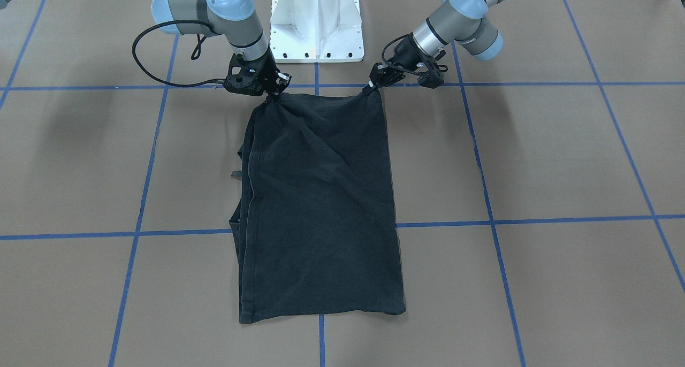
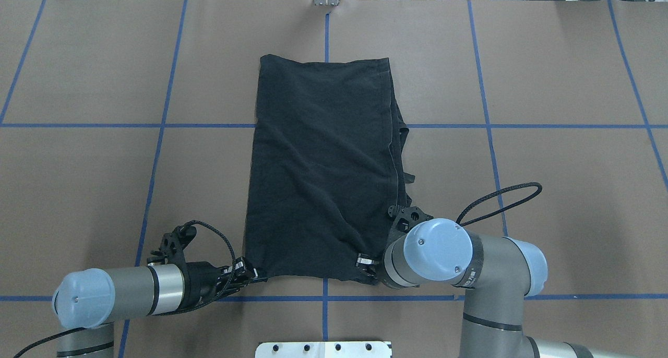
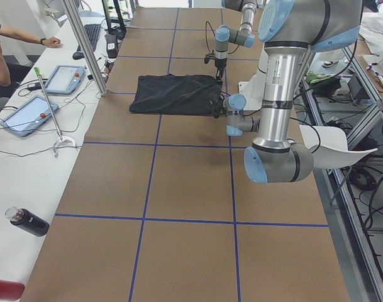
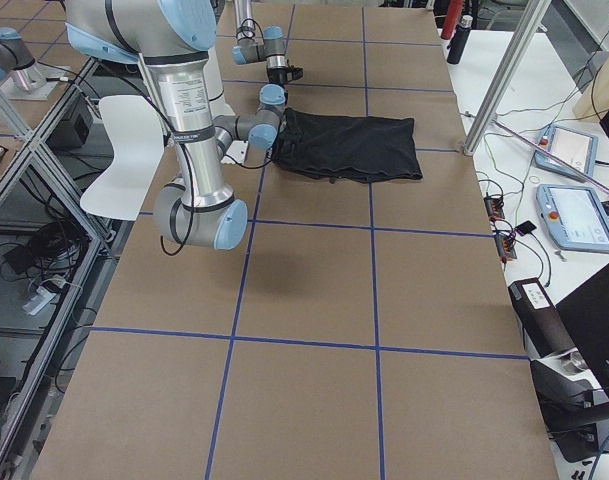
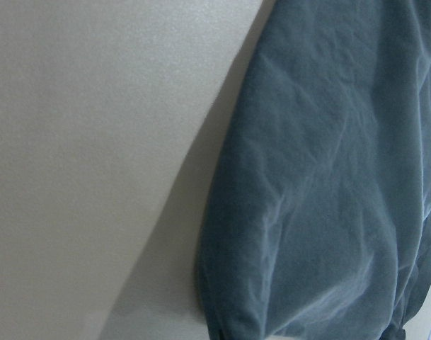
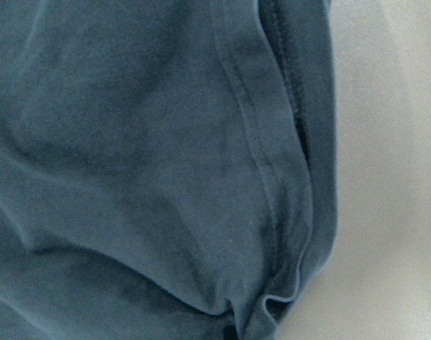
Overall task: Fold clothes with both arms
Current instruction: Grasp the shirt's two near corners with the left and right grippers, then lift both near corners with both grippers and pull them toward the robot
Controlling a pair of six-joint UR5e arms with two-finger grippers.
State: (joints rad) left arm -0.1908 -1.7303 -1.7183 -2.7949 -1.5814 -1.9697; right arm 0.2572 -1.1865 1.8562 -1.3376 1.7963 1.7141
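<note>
The black T-shirt (image 2: 323, 165) lies folded into a long rectangle on the brown table, logo hidden. It also shows in the front-facing view (image 1: 318, 206). My left gripper (image 2: 251, 274) is shut on the shirt's near left corner; in the front-facing view it is on the right (image 1: 370, 89). My right gripper (image 2: 368, 263) is shut on the near right corner, bunching the cloth; in the front-facing view it is on the left (image 1: 274, 95). Both near corners look slightly lifted. Both wrist views show shirt fabric (image 5: 328, 198) (image 6: 144, 163) close up, with the table beside it.
The table is brown with blue tape grid lines (image 2: 156, 126). The white pedestal base (image 1: 317, 22) stands right behind the shirt's near edge. Tablets and cables lie on the operators' side table (image 4: 569, 180). A dark bottle (image 3: 29, 221) lies at that table's end.
</note>
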